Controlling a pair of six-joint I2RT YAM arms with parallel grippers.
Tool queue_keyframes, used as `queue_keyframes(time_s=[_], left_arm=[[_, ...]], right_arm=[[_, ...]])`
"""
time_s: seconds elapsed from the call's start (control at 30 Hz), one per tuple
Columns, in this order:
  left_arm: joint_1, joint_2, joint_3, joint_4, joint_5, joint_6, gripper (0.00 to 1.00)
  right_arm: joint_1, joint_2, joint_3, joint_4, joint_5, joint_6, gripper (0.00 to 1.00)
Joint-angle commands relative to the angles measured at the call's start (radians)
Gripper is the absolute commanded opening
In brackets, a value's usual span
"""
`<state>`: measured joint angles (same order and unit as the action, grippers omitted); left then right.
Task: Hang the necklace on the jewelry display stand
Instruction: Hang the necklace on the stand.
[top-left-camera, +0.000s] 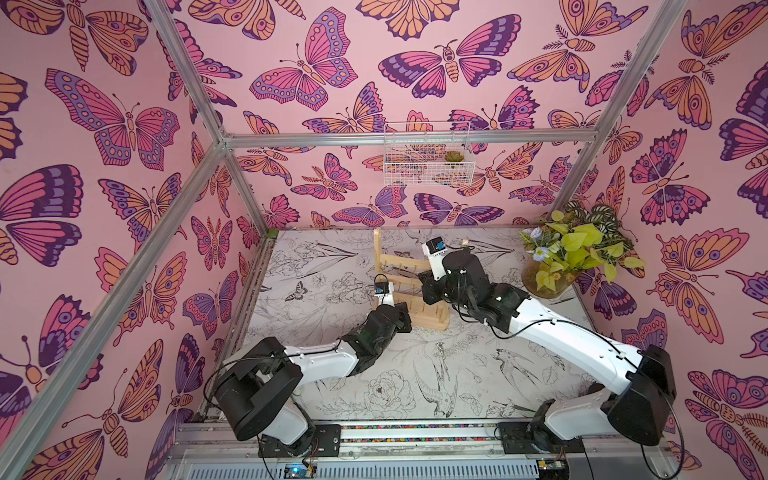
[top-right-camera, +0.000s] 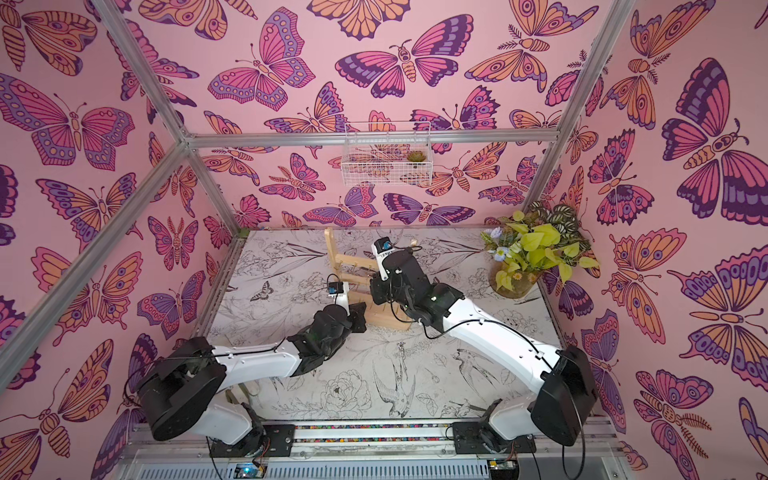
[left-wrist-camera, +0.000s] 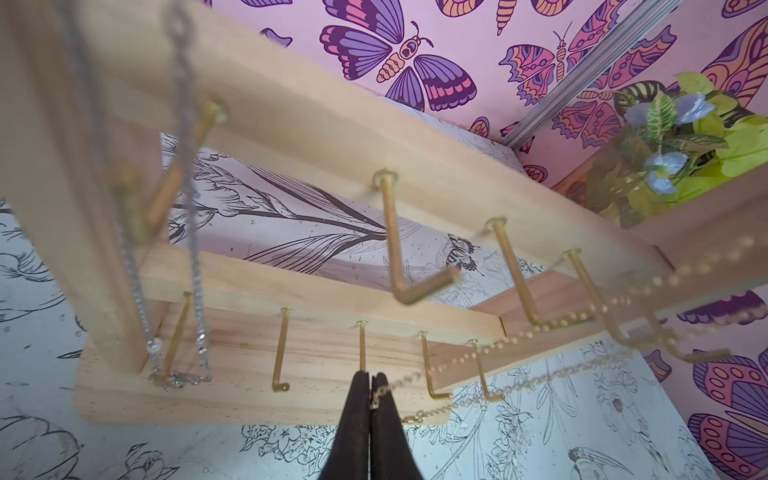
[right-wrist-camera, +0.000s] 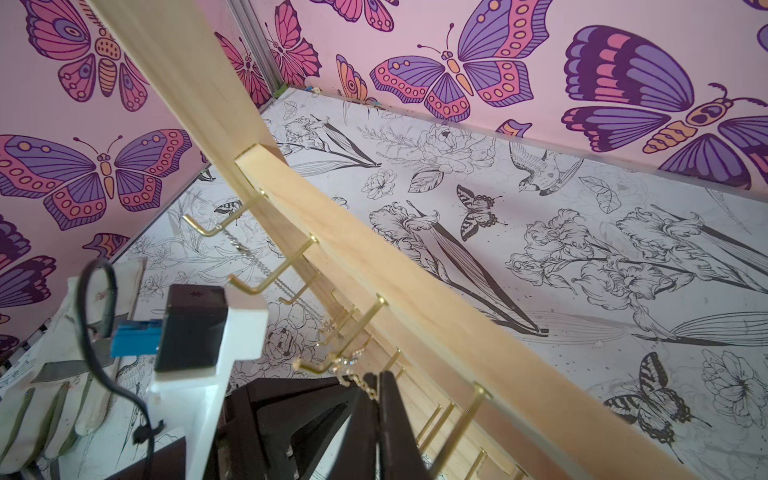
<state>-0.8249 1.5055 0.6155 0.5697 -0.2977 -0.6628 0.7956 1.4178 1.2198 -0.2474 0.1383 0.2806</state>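
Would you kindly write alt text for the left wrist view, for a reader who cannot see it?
The left gripper, shut, pinches a fine gold necklace whose strands trail past the gold hooks of the wooden jewelry display stand, seen close up. A silver chain hangs from another hook.

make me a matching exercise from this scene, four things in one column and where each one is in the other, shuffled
Things:
1 necklace
2 wire basket
3 silver chain
4 plant

Places:
A far right corner of the table
B hanging free on the stand, no tool on it
C pinched by the left tool and the right tool
D up on the back wall

Pairs: 1-C, 2-D, 3-B, 4-A
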Motion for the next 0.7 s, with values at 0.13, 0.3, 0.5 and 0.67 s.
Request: queue_keyframes(time_s=[0.13,0.3,0.5,0.67], left_arm=[[0.013,0.044,0.032,0.006,-0.044,0.027,0.00],[0.021,0.072,0.059,0.029,-0.034,0.048,0.00],[0.022,0.093,0.073,0.048,-0.016,0.046,0.00],[0.023,0.096,0.072,0.043,-0.018,0.047,0.00]], right_arm=[[0.005,0.016,-0.016,-0.037,0.012,-0.001,0.07],[0.004,0.015,-0.018,-0.038,0.013,-0.001,0.14],[0.004,-0.007,-0.017,-0.054,0.029,-0.004,0.24],[0.005,-0.048,-0.028,-0.060,0.035,-0.006,0.27]])
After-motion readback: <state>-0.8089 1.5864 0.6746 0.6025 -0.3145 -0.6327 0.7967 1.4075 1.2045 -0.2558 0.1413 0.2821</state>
